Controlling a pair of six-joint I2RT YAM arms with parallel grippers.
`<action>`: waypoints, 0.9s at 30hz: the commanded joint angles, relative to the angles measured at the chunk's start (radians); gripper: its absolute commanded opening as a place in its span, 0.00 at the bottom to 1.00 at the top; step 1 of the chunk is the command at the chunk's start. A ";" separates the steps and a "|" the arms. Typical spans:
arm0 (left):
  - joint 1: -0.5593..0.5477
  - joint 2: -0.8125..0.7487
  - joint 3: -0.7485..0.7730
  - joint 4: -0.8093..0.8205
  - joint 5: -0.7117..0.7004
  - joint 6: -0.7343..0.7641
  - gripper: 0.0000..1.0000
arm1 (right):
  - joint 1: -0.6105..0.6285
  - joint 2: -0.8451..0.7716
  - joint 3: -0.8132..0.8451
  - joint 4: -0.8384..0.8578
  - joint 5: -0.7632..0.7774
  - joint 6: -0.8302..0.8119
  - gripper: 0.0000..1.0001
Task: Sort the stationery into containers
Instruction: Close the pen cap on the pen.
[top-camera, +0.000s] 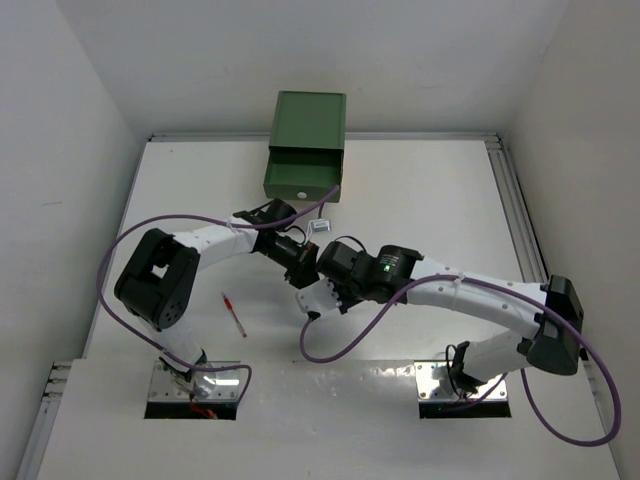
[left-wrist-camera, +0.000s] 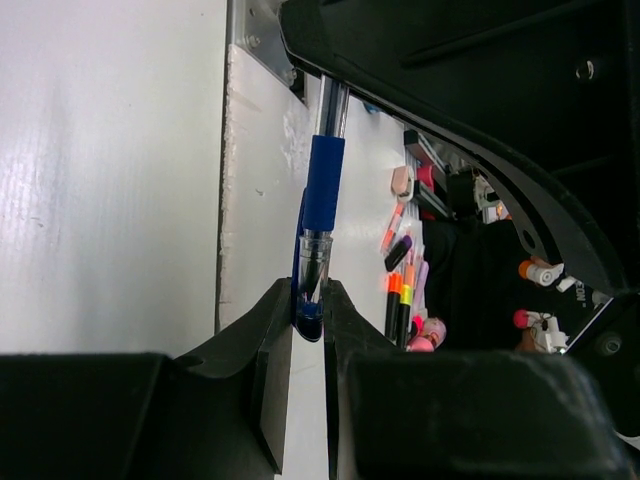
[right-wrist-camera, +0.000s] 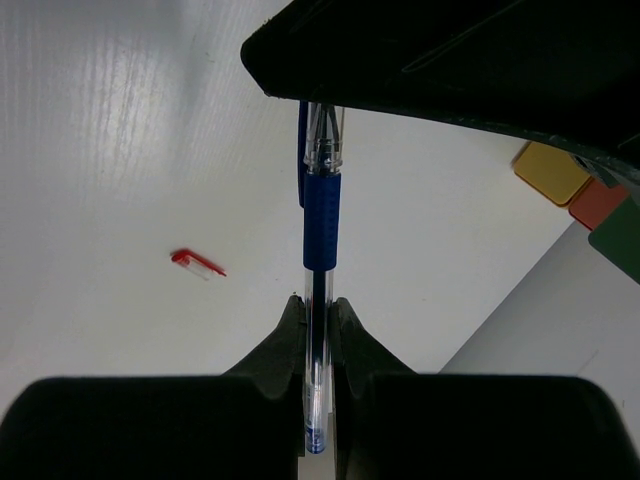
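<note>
A blue pen (right-wrist-camera: 321, 220) with a clear barrel and a blue grip is held between both grippers above the table. My right gripper (right-wrist-camera: 318, 310) is shut on its clear barrel. My left gripper (left-wrist-camera: 309, 300) is shut on the capped end of the same pen (left-wrist-camera: 323, 185). In the top view both grippers meet mid-table (top-camera: 310, 265) and hide the pen. A red pen (top-camera: 233, 315) lies on the table to the left, also in the right wrist view (right-wrist-camera: 197, 263). The dark green container (top-camera: 305, 150) stands at the back with its drawer (top-camera: 300, 182) pulled out.
A pile of markers and pink pieces (left-wrist-camera: 405, 285) lies beyond the left gripper. Yellow (right-wrist-camera: 550, 170) and orange-red (right-wrist-camera: 600, 203) container corners show at the right wrist view's right edge. A small white item (top-camera: 320, 227) sits in front of the drawer. Purple cables (top-camera: 345, 350) loop over the table.
</note>
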 joint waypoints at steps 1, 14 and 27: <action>-0.010 0.000 0.049 0.074 0.058 0.008 0.00 | 0.051 0.025 0.058 0.075 -0.122 0.007 0.00; -0.010 0.001 0.054 0.081 0.069 0.011 0.00 | 0.082 0.052 0.082 0.075 -0.133 0.015 0.00; -0.010 0.009 0.061 0.074 0.078 0.023 0.00 | 0.104 0.072 0.102 0.072 -0.157 0.036 0.00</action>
